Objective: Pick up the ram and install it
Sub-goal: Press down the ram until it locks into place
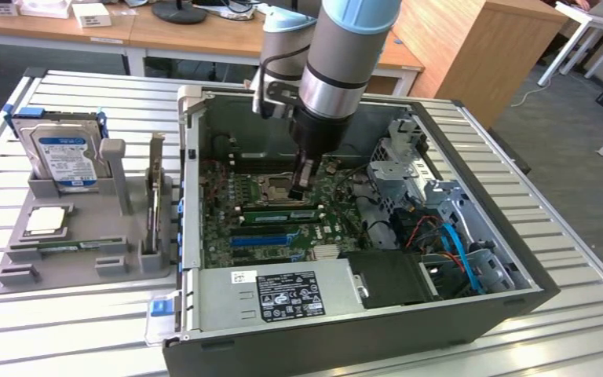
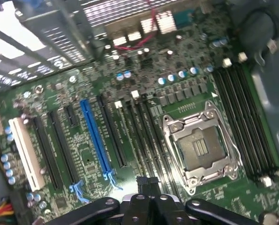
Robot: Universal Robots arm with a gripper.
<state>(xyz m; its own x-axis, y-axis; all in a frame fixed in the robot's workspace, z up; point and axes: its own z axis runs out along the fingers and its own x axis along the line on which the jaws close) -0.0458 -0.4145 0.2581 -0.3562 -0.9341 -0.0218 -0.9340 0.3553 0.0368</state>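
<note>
**Pincer low over the motherboard, ram just under its tips**

Slatted metal table (image 1: 82, 330) fills the exterior view, with wooden desks behind. On it stands one open dark computer case (image 1: 333, 345), and at the exterior view's left one grey plastic holder tray (image 1: 19, 275). The tray carries one boxy silver hard drive with a blue-white label (image 1: 66, 153), one square silver processor chip (image 1: 47, 221) and one thin circuit card standing on edge (image 1: 155, 196); a slim green strip (image 1: 66, 247) also lies in it, too small to identify. One silver-and-blue robot arm (image 1: 338, 55) reaches down into the case. Its black pincer (image 1: 299, 192) looks drawn closed and narrow, low over the green motherboard (image 1: 249, 247). The ram, a long narrow green circuit-board stick with a white label strip (image 1: 275, 214), lies along the memory slots just below the tips, on the near side of the square metal processor socket (image 1: 280, 187). Whether the pincer touches it, or whether it is seated, I cannot tell.

From the wrist view the pincer (image 2: 147, 187) sits with its fingers close together over the dark slots beside the processor socket (image 2: 200, 146), which is empty. This view adds board detail: one long blue expansion slot (image 2: 96, 139), one white slot (image 2: 26, 152) and small blue-topped capacitors (image 2: 177, 76). I cannot make out the ram here.
</note>
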